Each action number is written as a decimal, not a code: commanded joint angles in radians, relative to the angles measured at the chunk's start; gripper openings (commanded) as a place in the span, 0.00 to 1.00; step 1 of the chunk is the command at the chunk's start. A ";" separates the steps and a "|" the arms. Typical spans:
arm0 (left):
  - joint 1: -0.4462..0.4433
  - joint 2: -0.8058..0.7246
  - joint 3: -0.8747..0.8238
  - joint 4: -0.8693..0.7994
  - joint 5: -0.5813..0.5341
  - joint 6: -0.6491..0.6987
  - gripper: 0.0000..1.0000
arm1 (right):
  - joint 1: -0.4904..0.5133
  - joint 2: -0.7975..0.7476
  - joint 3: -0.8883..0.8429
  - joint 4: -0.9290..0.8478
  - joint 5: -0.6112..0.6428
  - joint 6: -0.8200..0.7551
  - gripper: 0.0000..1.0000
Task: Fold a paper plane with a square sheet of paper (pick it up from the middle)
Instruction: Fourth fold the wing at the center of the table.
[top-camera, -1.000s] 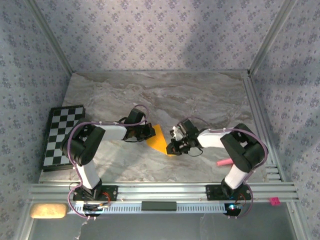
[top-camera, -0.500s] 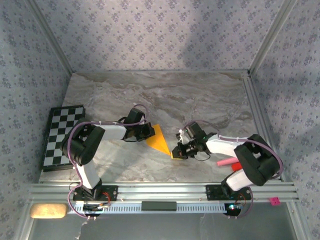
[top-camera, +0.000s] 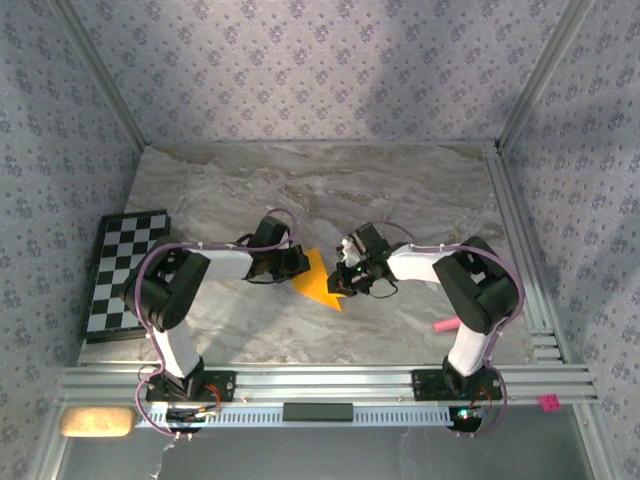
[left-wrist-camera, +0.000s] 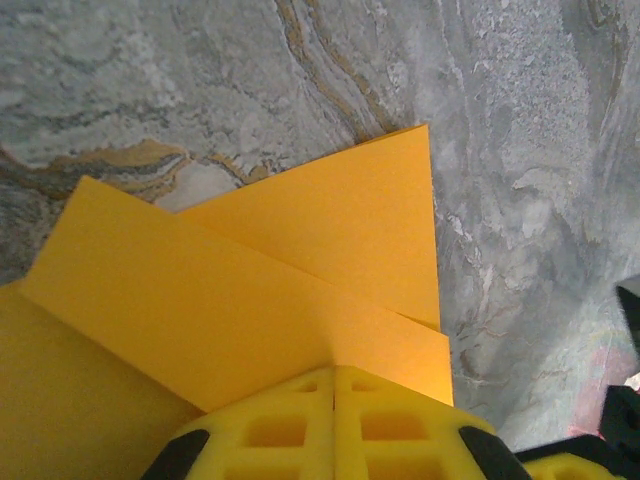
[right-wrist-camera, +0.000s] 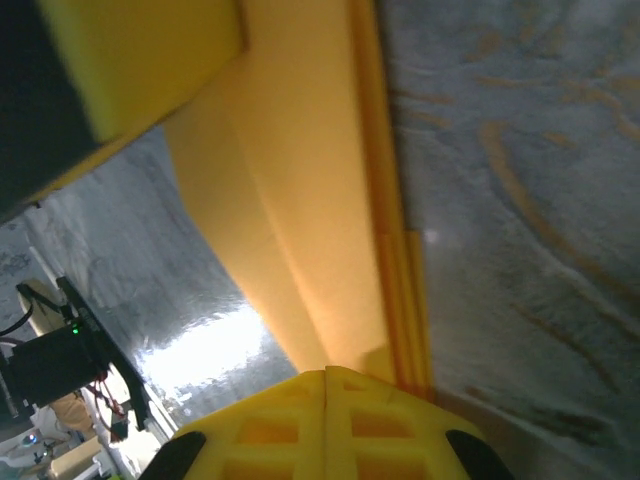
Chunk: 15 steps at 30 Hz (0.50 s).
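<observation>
Left gripper (top-camera: 299, 266), closed, pins the paper plane (top-camera: 320, 286) at its 9 o'clock edge. Right gripper (top-camera: 346, 282), closed, seemingly presses the 3 o'clock fold to crease it.

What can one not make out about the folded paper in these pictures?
Top view: the paper is small; left claw and right claw cover its sides.
Left wrist view: the claw hides the paper's near edge.
Right wrist view: blurred; pinched or only pressed, I cannot tell.
</observation>
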 joint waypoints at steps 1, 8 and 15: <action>0.002 0.032 0.012 -0.065 -0.027 0.027 0.08 | 0.002 0.031 -0.023 -0.033 0.029 0.006 0.02; -0.013 -0.108 0.102 -0.184 -0.046 0.050 0.13 | 0.005 0.032 -0.095 -0.020 0.073 0.034 0.00; -0.065 -0.112 0.078 -0.130 0.004 -0.024 0.09 | 0.008 0.029 -0.091 -0.029 0.095 0.037 0.00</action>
